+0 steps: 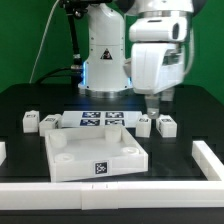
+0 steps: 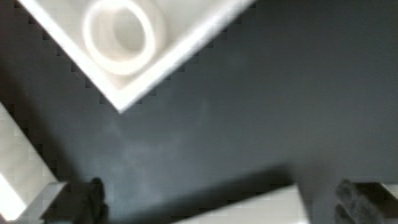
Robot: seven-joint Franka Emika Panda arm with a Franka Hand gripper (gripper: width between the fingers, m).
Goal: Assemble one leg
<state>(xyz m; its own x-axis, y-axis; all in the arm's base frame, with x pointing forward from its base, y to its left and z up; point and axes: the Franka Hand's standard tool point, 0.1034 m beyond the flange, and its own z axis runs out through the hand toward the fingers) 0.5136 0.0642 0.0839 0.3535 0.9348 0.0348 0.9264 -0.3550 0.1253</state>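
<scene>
Several small white legs stand on the black table. Two are at the exterior view's left (image 1: 30, 122) (image 1: 50, 120) and two at its right (image 1: 143, 124) (image 1: 166, 126). My gripper (image 1: 153, 104) hangs just above the right pair, touching neither. In the wrist view the gripper (image 2: 222, 205) is open, its dark fingertips (image 2: 79, 200) wide apart over bare table. A blurred pale shape (image 2: 249, 214) lies between them at the frame's edge; I cannot tell what it is. The white square panel (image 1: 60, 165) lies in front, and its corner socket (image 2: 119, 28) shows in the wrist view.
The marker board (image 1: 101, 119) lies between the two leg pairs, behind the panel. White rails border the table at the front (image 1: 110, 190) and the exterior view's right (image 1: 207, 158). The robot base (image 1: 103, 55) stands behind.
</scene>
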